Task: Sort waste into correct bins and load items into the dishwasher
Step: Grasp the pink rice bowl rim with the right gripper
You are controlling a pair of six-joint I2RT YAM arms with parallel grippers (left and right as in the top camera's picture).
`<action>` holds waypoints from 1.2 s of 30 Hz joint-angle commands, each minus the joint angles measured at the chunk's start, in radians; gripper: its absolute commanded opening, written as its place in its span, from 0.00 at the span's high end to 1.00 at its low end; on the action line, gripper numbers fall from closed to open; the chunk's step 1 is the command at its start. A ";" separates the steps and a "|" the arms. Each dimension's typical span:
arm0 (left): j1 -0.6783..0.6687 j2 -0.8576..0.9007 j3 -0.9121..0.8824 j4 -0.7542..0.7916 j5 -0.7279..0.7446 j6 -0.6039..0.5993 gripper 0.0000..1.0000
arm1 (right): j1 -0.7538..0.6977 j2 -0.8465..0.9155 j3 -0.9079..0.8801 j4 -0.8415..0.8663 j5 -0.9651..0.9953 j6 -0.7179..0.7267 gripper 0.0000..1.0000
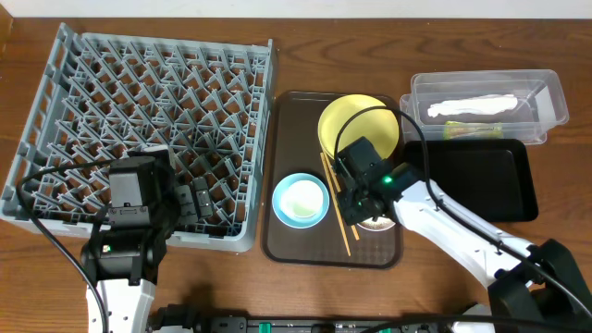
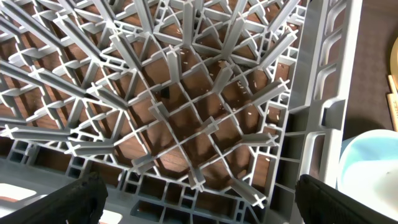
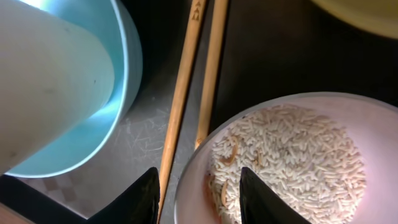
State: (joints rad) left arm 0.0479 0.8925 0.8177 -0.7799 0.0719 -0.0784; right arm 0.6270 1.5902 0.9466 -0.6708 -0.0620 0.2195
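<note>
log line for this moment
right claw open, straddling rice bowl rim | left claw open over dish rack | napkin in clear tub

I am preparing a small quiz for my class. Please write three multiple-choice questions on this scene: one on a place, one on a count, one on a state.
1. Where is the napkin? A) in the dish rack B) in the clear tub C) on the black tray
2. How many chopsticks lie on the brown tray? A) one B) two C) four
3. What state is the white bowl in? A) empty B) full of water C) holding rice
Answers: 1 B, it lies white inside the tub. 2 B, a pair lies side by side. 3 C, grains cover its bottom.
</note>
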 commanded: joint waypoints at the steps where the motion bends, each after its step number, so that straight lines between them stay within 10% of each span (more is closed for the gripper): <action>1: 0.002 0.002 0.018 -0.002 -0.001 -0.005 0.01 | 0.030 0.000 -0.026 0.007 0.032 0.019 0.63; 20: 0.002 0.002 0.018 -0.001 -0.001 -0.005 0.01 | 0.051 0.000 -0.077 0.041 0.111 0.042 0.98; 36: 0.002 0.002 0.018 -0.001 -0.001 -0.005 0.01 | -0.053 -0.137 0.101 0.014 0.104 0.067 0.99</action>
State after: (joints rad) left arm 0.0479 0.8925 0.8177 -0.7807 0.0719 -0.0784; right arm 0.6407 1.5364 0.9909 -0.6598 0.0353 0.2565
